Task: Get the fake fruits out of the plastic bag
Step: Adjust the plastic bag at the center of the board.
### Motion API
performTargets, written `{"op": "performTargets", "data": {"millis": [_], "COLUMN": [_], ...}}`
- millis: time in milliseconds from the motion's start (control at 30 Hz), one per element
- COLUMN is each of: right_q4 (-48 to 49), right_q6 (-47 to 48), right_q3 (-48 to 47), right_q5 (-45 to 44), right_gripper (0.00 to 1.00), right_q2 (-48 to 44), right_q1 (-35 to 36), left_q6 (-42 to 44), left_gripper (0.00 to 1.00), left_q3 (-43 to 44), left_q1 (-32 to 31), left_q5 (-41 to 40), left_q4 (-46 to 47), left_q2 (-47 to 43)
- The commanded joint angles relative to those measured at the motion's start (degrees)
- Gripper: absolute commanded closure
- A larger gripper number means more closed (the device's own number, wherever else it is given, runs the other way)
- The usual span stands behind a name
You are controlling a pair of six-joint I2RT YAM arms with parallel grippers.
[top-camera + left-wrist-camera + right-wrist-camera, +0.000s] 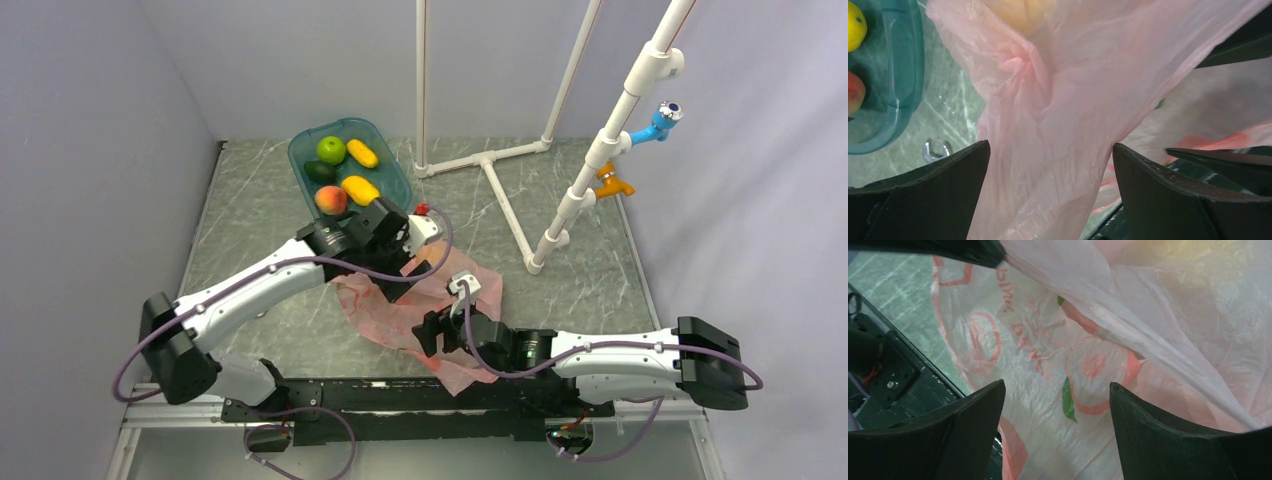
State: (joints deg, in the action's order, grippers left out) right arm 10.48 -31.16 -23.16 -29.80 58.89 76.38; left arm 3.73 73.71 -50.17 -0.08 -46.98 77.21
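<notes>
The pink plastic bag [385, 318] lies crumpled on the table between my two grippers. My left gripper [400, 268] is over its far edge, jaws wide open, with a fold of the bag [1048, 100] hanging between them. A yellowish fruit [1018, 12] shows dimly through the film. My right gripper [428, 335] is at the bag's near side, jaws open, with printed bag film [1068, 365] between them. A peach [330, 200], a mango-like fruit [360, 189] and a smaller orange-yellow fruit [362, 153] lie in the teal tray [395, 165].
The tray also holds a green apple [331, 150] and a dark avocado [320, 171]. Its rim [908, 75] is close to the left of my left gripper. A white pipe frame [490, 160] stands at the back right. A black rail [400, 395] runs along the near edge.
</notes>
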Motion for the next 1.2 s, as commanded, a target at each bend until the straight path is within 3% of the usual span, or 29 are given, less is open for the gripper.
{"op": "performTargets", "data": {"millis": [0, 200, 433, 600, 733, 800, 867, 933, 1033, 1067, 1167], "right_q4": [2.41, 1.31, 1.17, 2.07, 2.45, 2.76, 3.18, 3.53, 3.58, 3.68, 3.94], "right_q6": [-2.68, -3.46, -3.68, -4.00, -3.86, -3.82, -3.67, -3.44, -2.77, -2.46, -1.31], "right_q3": [0.76, 1.50, 2.53, 3.44, 3.38, 3.19, 2.77, 2.20, 0.90, 0.32, -1.26], "right_q5": [1.26, 0.97, 0.89, 1.22, 1.36, 1.53, 1.71, 1.77, 1.14, 0.75, -0.03], "right_gripper": [0.21, 0.22, 0.22, 0.23, 0.23, 0.24, 0.25, 0.26, 0.27, 0.27, 0.28], "right_q2": [-1.77, -3.23, -5.00, -5.88, -5.28, -4.46, -3.46, -2.52, -1.17, -0.77, 0.51], "right_q1": [-0.36, -0.83, -1.11, -1.19, -1.32, -1.31, -1.32, -1.31, -1.27, -1.30, -1.28], "left_q6": [6.00, 5.71, 9.06, 13.53, 13.91, 12.26, 9.68, 6.35, -0.19, -2.41, -10.13], "left_gripper": [0.01, 0.01, 0.01, 0.00, 0.02, 0.17, 0.46, 0.69, 0.96, 1.00, 1.00], "left_q3": [0.98, -3.81, -5.43, -7.66, -6.53, -4.68, -2.73, -1.26, -0.69, -0.82, -1.05], "left_q1": [0.33, 0.31, -0.25, -5.63, -6.49, -6.40, -6.26, -6.25, -6.34, -6.35, -6.47], "left_q5": [-4.00, -0.45, 8.54, -4.15, -16.97, -22.03, -24.20, -21.98, -15.29, -13.50, -8.60], "left_q4": [-0.42, 6.29, 5.08, 7.32, 7.59, 6.70, 5.74, 4.97, 4.75, 4.65, 4.08], "left_q2": [2.82, -2.47, -4.44, -4.09, 0.95, 3.61, 4.98, 4.60, 2.18, 1.24, -1.50]}}
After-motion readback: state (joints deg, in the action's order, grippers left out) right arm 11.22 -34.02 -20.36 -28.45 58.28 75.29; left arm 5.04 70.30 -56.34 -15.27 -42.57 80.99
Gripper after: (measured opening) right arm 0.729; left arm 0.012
